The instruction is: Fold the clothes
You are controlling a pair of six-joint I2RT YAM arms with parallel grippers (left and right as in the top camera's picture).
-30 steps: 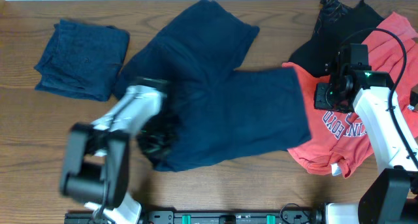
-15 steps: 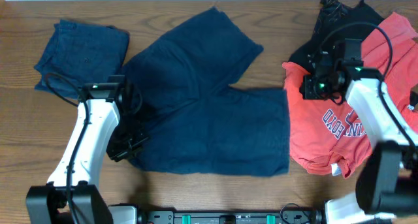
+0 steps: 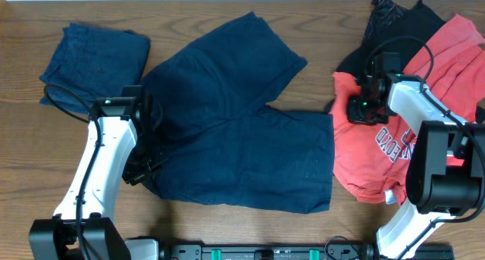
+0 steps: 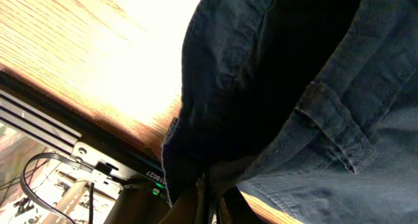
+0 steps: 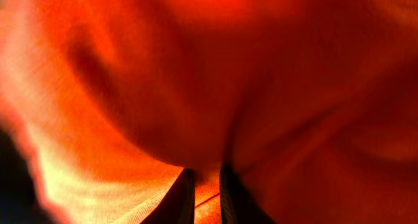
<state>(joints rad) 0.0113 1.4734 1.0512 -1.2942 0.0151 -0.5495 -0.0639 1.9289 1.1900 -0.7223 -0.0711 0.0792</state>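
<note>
Left tool: closed on the waistband edge of the navy shorts. The left wrist view shows dark cloth bunched between the two fingers, with a belt loop just to one side. From this tool the shorts spread flat on the table towards the right arm. One leg runs straight across. The other leg angles away to the far edge.

Folded dark blue garment: lies beyond the left tool on its outer side, near the shorts. Contact between the two cannot be confirmed.

Right tool: set down on the near-side shoulder area of the red T-shirt. The right wrist view is filled with red cloth. The fingers stand close together with red cloth in the narrow gap, but this tool is not yet gripping the shirt. White lettering on the shirt shows just behind this tool, towards the arm base.

Black garment: crumpled beyond the right tool, partly under the red shirt's upper edge.

Second red garment: on the outer side of the right tool, overlapping the black one.
</note>
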